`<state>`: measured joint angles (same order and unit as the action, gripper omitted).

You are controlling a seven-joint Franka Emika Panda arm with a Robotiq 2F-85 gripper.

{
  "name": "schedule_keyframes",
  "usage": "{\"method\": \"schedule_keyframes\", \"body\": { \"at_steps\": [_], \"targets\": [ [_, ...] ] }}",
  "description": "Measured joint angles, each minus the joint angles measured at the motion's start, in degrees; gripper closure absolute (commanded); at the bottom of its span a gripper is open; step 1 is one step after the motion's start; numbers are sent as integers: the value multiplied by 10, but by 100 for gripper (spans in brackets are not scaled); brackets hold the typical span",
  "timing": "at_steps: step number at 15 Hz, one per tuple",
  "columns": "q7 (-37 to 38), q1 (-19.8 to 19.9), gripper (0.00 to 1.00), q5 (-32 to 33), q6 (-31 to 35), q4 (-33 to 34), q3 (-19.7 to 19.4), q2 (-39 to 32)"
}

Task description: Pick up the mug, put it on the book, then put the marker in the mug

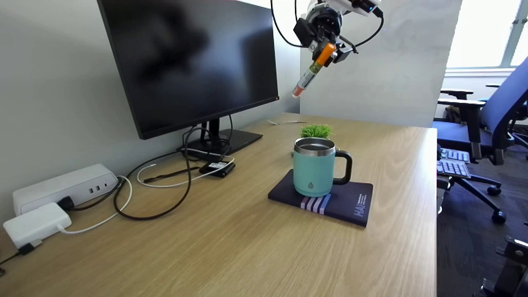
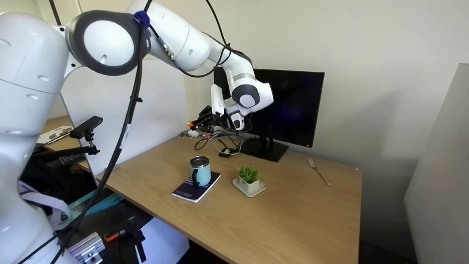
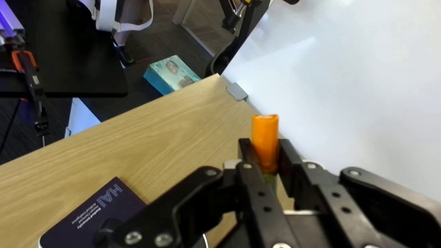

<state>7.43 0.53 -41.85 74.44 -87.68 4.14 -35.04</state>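
Observation:
The teal-green mug (image 1: 311,173) stands upright on the dark navy-purple book (image 1: 354,206), its black handle to one side. The mug (image 2: 204,176) and the book (image 2: 189,192) also show in an exterior view. The wrist view shows part of the book (image 3: 89,215); the mug is mostly or fully hidden behind the fingers there. My gripper (image 3: 265,151) is shut on the marker (image 3: 265,132) near its orange cap. In an exterior view the marker (image 1: 307,77) hangs tilted in my gripper (image 1: 326,53), high above the table and apart from the mug.
A small potted plant (image 2: 249,179) on a white tray stands near the mug. A fork (image 2: 319,171) lies farther along the table. The monitor (image 1: 198,62), tangled cables (image 1: 187,181) and a white power box (image 1: 66,185) line the wall side. A white panel (image 3: 344,86) borders one table end.

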Motion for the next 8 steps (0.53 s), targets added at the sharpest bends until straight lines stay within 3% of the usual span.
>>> {"method": "schedule_keyframes", "body": {
  "at_steps": [8],
  "targets": [
    [-3, -9, 95, 1, -21, -132, -2, 93]
  ]
}}
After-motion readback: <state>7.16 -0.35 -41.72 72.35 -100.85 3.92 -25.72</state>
